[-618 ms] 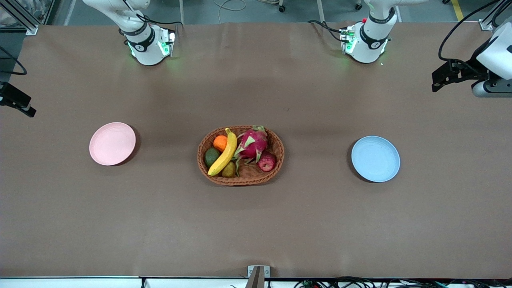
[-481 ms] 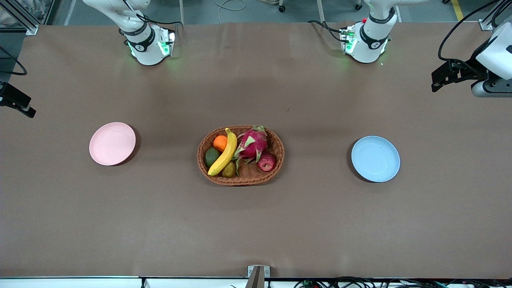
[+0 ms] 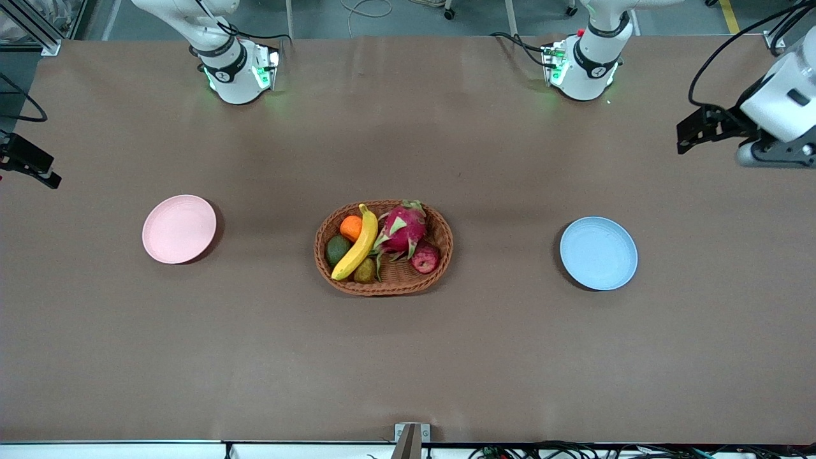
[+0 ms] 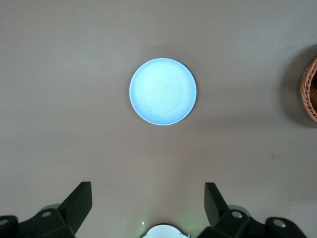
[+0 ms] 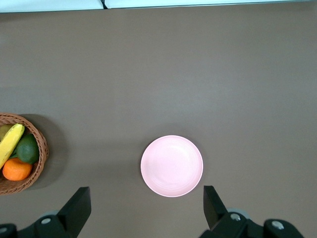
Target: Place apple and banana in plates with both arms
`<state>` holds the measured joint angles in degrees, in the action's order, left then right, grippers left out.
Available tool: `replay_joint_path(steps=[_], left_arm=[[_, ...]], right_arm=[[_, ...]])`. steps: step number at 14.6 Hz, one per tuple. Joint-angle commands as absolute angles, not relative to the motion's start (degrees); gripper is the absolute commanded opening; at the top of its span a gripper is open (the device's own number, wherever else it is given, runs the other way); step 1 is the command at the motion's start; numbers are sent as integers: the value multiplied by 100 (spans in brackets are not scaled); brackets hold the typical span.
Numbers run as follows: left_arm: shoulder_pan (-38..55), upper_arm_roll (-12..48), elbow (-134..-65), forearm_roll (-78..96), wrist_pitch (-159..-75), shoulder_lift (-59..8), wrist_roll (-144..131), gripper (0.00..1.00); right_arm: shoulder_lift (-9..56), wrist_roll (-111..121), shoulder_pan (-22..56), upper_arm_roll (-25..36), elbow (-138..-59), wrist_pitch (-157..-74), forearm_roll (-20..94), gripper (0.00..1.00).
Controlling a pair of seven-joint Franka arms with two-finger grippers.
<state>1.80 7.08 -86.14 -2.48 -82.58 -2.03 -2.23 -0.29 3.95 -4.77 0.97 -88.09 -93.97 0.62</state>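
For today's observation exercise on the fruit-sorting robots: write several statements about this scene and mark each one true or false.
1. The banana lies in the wicker basket. True.
2. The apple sits on the blue plate. False: it is in the basket; the plate holds nothing.
3. The pink plate lies toward the right arm's end of the table. True.
4. The left end effector is shut on the banana. False: it is open, holding nothing.
5. The right end effector is open. True.

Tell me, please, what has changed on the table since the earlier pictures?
Only the left gripper moved: it shifted slightly toward the table's middle, still open and empty. The banana and apple stayed in the basket; both plates stayed bare.
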Motion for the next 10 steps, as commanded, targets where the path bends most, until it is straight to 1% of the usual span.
replay_joint_path(steps=[1, 3, 5, 10], left_arm=[[360, 922, -8341, -167, -8637, -789, -342, 100], [631, 1045, -8358, -167, -9042, -1149, -875, 100], [1000, 1072, -8332, -89, -9184, -1658, -1631, 100], [1888, 1072, -8332, 211, -10570, -2644, -3512, 100]], right_arm=[[-44, 334, -440, 53, -8921, -9396, -44, 100], [61, 334, -247, 53, -8921, -9404, -44, 100], [297, 343, -10, 53, -8903, -9448, -53, 100], [948, 334, 448, 53, -8859, -9527, 26, 100]])
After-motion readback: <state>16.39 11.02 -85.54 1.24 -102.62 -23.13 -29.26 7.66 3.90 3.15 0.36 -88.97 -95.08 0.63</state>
